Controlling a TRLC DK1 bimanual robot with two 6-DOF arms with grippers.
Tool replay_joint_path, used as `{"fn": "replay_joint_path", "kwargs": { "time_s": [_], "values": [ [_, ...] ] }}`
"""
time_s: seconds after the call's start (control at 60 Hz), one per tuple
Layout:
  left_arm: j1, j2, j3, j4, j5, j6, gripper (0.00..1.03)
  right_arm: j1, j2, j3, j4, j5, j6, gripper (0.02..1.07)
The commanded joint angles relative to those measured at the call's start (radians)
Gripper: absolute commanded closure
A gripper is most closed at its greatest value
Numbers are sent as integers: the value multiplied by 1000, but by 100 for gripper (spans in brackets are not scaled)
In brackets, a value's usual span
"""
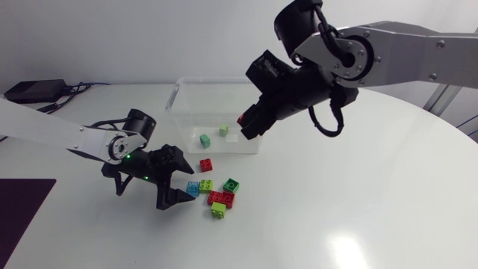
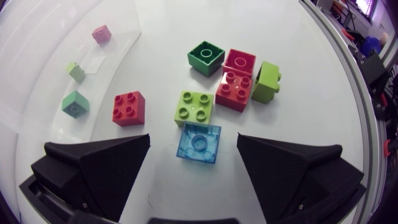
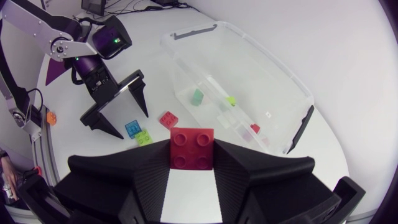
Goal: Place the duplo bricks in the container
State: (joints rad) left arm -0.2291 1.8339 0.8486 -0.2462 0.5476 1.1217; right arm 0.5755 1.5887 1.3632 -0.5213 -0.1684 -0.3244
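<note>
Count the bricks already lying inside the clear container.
3: a green brick, a lime brick and a pink brick, lying apart on the floor of the container. None appears hidden.

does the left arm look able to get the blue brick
Probably yes: the left gripper is open with the blue brick between its fingertips, nothing blocking; the lime brick just ahead might get nudged.

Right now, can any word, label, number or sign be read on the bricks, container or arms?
No text can be read in any view.
On the clear container, a pale sticker: too small and blurred to read.
On the red duplo brick, the studs: no legible marking.
</note>
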Motion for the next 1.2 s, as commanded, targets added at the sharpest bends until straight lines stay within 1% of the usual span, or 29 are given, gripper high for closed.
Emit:
{"fn": "replay_joint_path", "kwargs": {
  "time_s": [0.0,0.083,0.2,0.233,0.25,0.283,0.3,0.317,0.367,0.633,0.767,0.85,0.883,0.967,1.017,1.05,1.067,1.1,1.183],
  "values": [
    [8,44,41,-2,15,46,6,-5,34,45,-14,-6,27,71],
    [8,62,60,-21,15,53,8,-11,48,68,3,-6,41,71],
    [-1,80,69,-34,15,66,18,-40,77,94,40,-6,64,71],
    [-4,84,69,-36,15,66,23,-51,88,103,52,-6,70,70],
    [-9,85,67,-38,15,66,34,-59,96,111,56,-6,76,70],
    [-9,87,67,-39,15,66,45,-68,105,122,64,-6,81,70],
    [-10,87,67,-41,15,66,48,-72,108,125,67,-6,82,70],
    [-10,87,67,-42,17,67,56,-78,113,131,69,-6,82,70],
    [-10,87,66,-45,17,67,73,-91,131,151,72,-10,85,70],
    [-15,76,58,-110,46,95,76,-132,234,252,93,-23,94,70],
    [-3,33,50,-154,71,105,76,-138,295,304,93,-25,93,69],
    [16,-13,52,-202,89,121,76,-141,341,341,89,-25,93,69],
    [24,-39,53,-215,91,121,76,-143,364,363,87,-25,93,63],
    [42,-93,56,-246,97,119,76,-146,396,390,83,-23,93,46],
    [47,-119,60,-262,104,118,76,-149,407,401,81,-23,93,31],
    [48,-139,63,-272,110,116,76,-152,413,405,81,-23,93,19],
    [50,-148,63,-275,112,113,76,-152,413,407,80,-23,93,15],
    [50,-167,64,-281,115,109,76,-154,413,407,80,-23,93,11],
    [50,-213,79,-315,117,104,76,-155,406,402,80,-23,90,9]
  ]
}}
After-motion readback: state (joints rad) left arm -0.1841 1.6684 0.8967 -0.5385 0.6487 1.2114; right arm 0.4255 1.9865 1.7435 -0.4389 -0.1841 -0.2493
